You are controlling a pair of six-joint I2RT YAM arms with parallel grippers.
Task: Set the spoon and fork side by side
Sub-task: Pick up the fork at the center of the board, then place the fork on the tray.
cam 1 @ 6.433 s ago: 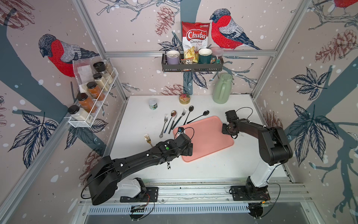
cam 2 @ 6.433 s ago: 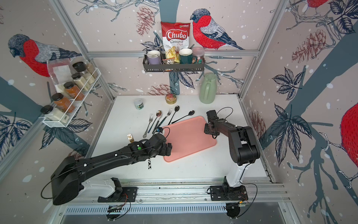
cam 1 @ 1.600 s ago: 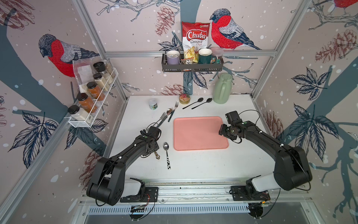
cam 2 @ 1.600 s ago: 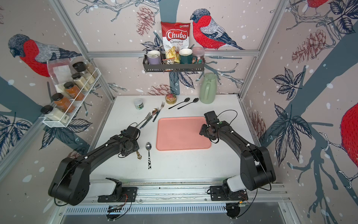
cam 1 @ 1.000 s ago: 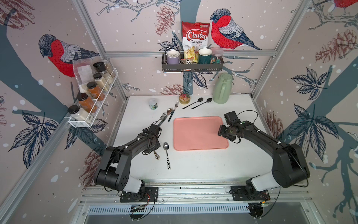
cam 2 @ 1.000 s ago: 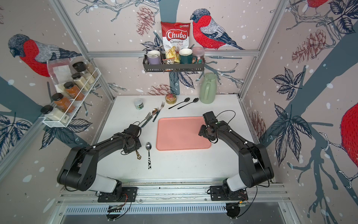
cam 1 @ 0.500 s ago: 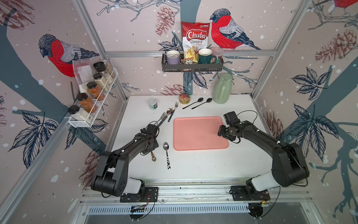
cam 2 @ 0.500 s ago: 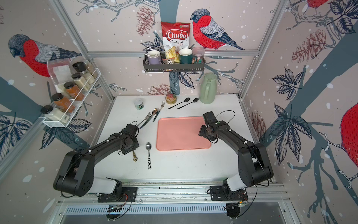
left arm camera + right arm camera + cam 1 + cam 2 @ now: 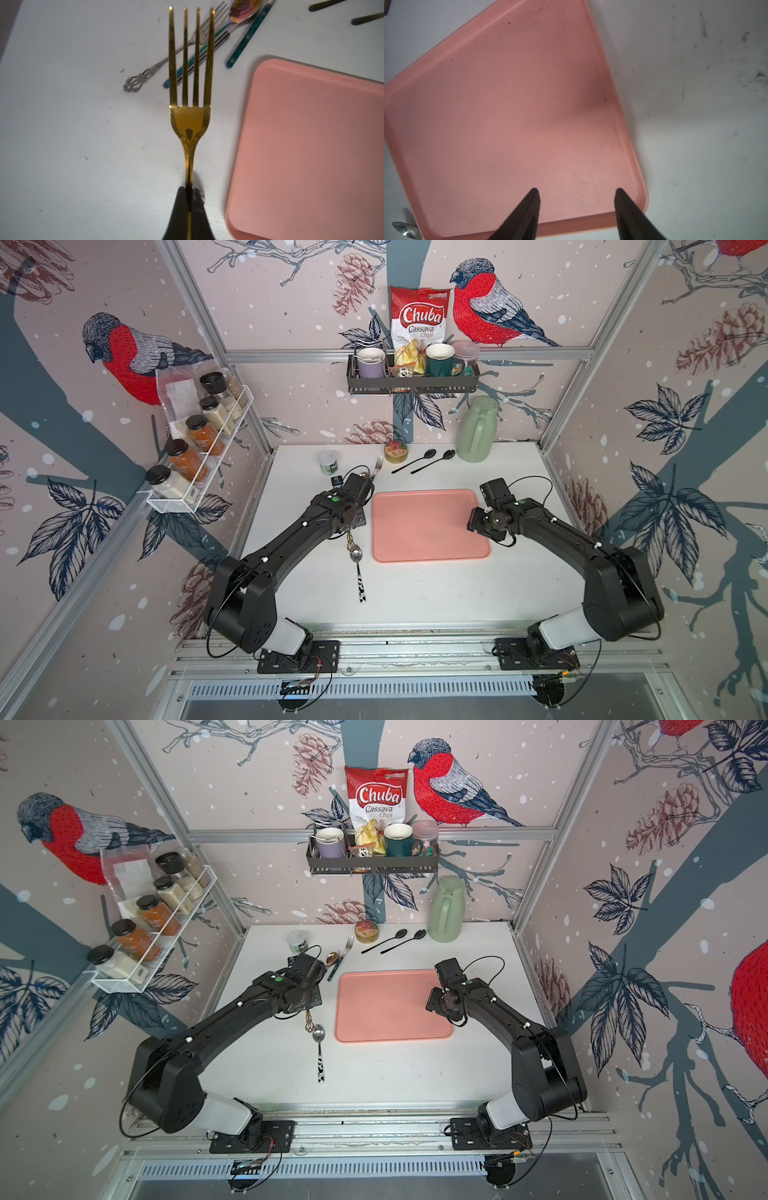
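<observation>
- Where the white table (image 9: 415, 597) comes nearest the arm bases, the spoon (image 9: 359, 576) lies flat, its patterned handle toward the front edge and its bowl toward the back; it sits just left of the pink tray's front left corner
- Fork (image 9: 190, 120), gold: clamped by its handle in the left gripper (image 9: 189, 190), whose jaws are pressed shut on it. The tines point toward the back of the table. In both top views the ornate handle end (image 9: 308, 1021) shows below the wrist, just beside the spoon bowl; whether they touch cannot be told
- Pink tray (image 9: 428, 526): lies flat at the table's middle, to the right of the fork
- Right gripper (image 9: 577, 195): jaws parted and holding nothing, poised over the tray's right edge
- Spare cutlery beyond the fork tines: a silver fork (image 9: 166, 60), an iridescent spoon (image 9: 245, 8) and a teal-handled piece (image 9: 247, 37), lying close together
- Back of the table: two black spoons (image 9: 415, 462) side by side, a small tin (image 9: 395, 450), a small jar (image 9: 329, 462) and a green pitcher (image 9: 477, 431)
</observation>
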